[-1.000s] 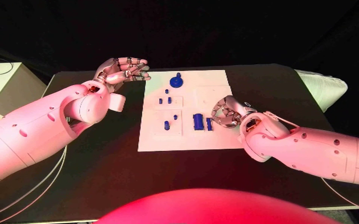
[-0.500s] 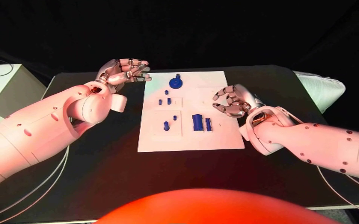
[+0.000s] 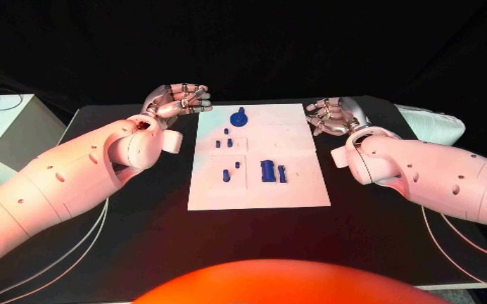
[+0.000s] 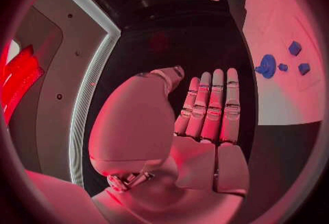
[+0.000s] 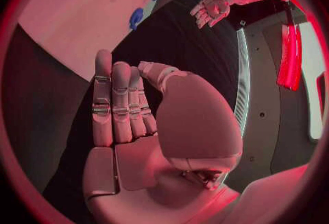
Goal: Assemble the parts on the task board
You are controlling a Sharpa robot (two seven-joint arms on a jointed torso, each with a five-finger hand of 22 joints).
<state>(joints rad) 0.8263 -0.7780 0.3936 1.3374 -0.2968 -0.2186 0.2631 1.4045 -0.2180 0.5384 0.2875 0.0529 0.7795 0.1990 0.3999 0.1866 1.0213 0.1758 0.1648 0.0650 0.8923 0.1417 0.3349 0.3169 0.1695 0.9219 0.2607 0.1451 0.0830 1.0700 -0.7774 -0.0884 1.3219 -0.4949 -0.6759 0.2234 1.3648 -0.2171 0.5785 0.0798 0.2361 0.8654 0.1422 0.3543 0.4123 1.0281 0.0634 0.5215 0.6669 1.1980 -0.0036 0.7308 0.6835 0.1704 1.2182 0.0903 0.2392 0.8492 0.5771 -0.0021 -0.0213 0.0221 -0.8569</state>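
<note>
Left robot hand [image 3: 179, 100] and right robot hand [image 3: 330, 114] both hang empty, fingers loosely apart, off the task board's [image 3: 294, 191] far corners. The blue parts [image 3: 269, 169] stand on the board mid-table; this fits either assembly pending or finished.

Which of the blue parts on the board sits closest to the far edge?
The round blue part, the one with a small stub on top. It lies alone near the board's far edge; the other blue pieces cluster nearer the middle.
</note>
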